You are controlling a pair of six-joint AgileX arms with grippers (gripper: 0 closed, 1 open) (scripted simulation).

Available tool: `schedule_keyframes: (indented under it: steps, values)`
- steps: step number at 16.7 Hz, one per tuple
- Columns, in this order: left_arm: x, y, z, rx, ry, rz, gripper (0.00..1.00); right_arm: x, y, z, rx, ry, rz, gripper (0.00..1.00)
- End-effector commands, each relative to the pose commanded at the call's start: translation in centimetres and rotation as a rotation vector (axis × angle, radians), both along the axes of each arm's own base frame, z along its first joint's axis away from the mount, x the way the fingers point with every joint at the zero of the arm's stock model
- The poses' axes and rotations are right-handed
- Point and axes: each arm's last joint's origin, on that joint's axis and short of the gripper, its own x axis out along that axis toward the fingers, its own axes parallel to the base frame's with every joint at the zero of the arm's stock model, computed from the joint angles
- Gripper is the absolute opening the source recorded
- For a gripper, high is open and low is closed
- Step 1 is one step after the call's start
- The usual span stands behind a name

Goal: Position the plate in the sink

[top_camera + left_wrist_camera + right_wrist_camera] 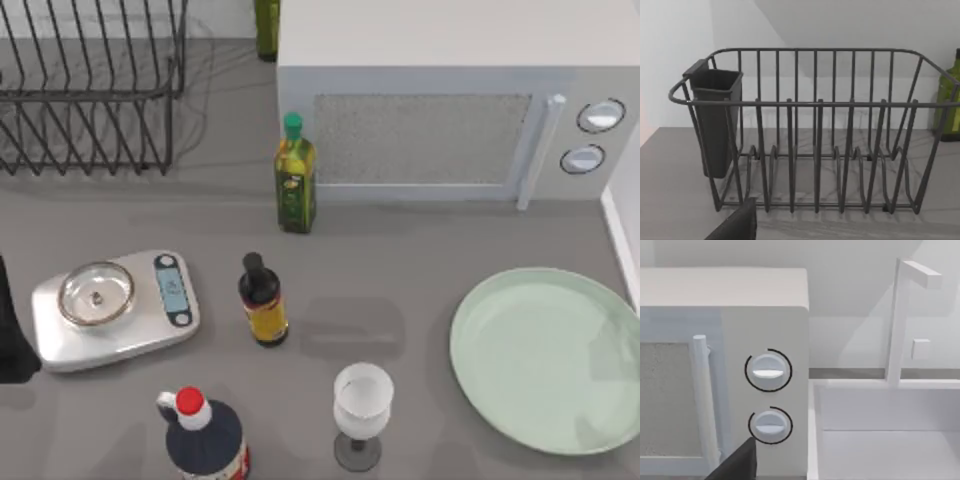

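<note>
The plate (545, 360) is lying flat at the table's right, just beside the sink (618, 235). No claw is gripping it; whether either is open, I cannot tell. Pinching the rim nearest the sink looks best for lifting it over.

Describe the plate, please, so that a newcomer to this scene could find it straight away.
Start at the white microwave at the back of the grey table, then come forward toward the right edge. The plate lies flat there, beside the sink rim: pale mint green, round, shallow, and far wider than any bottle or the wine glass.
</note>
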Motion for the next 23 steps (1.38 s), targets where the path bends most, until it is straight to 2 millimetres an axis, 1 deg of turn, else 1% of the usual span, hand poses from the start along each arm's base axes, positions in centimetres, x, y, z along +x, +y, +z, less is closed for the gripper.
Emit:
schedule_keyframes:
  steps: [3, 6, 8, 11, 14, 16, 18, 21, 23]
  values:
    - [0.0, 0.0, 0.0, 0.0, 0.0, 0.0, 1.0, 0.0, 0.2, 0.6, 0.014, 0.026, 0.014, 1.0]
    - [0.0, 0.0, 0.0, 0.0, 0.0, 0.0, 1.0, 0.3, 0.7, 2.6, 0.064, 0.131, 0.062, 1.0]
    - [0.0, 0.0, 0.0, 0.0, 0.0, 0.0, 1.0, 1.0, 1.4, 4.4, 0.105, 0.248, 0.102, 1.0]
    - [0.0, 0.0, 0.0, 0.0, 0.0, 0.0, 1.0, 3.3, 3.0, 7.1, 0.159, 0.487, 0.154, 1.0]
    - [0.0, 0.0, 0.0, 0.0, 0.0, 0.0, 1.0, 6.9, 5.7, 8.7, 0.183, 0.77, 0.177, 1.0]
    - [0.0, 0.0, 0.0, 0.0, 0.0, 0.0, 1.0, 9.7, 8.2, 8.9, 0.178, 0.958, 0.17, 1.0]
    - [0.0, 0.0, 0.0, 0.0, 0.0, 0.0, 1.0, 12.3, 11.0, 8.4, 0.157, 1.132, 0.147, 1.0]
    - [0.0, 0.0, 0.0, 0.0, 0.0, 0.0, 1.0, 15.3, 15.2, 6.6, 0.104, 1.349, 0.091, 1.0]
    - [0.0, 0.0, 0.0, 0.0, 0.0, 0.0, 1.0, 16.5, 17.7, 5.1, 0.065, 1.454, 0.051, 1.0]
